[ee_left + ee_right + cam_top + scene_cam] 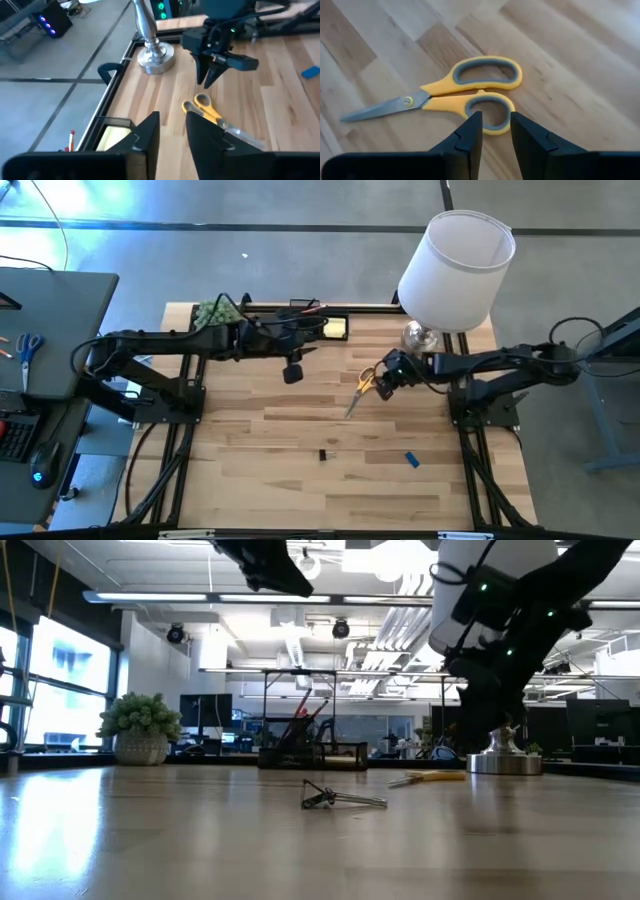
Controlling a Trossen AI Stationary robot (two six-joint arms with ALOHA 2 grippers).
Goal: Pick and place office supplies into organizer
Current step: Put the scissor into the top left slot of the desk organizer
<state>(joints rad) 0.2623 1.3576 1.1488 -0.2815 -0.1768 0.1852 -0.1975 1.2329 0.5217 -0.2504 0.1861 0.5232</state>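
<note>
Pale wooden planks make the table (300,480), and on this surface the yellow-handled scissors (362,385) lie flat near the lamp base (420,337), closed, with the handles toward the lamp and the blades pointing away from it toward the middle of the table. The right gripper (388,381) hangs just above the handle end. In its own wrist view the two dark fingers (470,131) stand only narrowly apart and hold nothing, and the nearer yellow loop of the scissors (485,107) lies directly ahead of the gap between them. The long axis of the scissors runs roughly along the line of the fingers, not across it, so I judge that a straight descent would put the fingers over the rim of one loop, if the jaws first open wider. The left gripper (292,370) is raised near the organizer (315,320) at the far edge of the table, clearly farther from the scissors, and its fingers (147,131) are also narrowly apart and empty. The right arm is therefore the nearer one for this pick. The organizer stands well apart from the scissors, toward the left arm's side, so the carry must cross that way. A small blue block (411,459) and a black clip (323,455) lie on the near part of the table.
</note>
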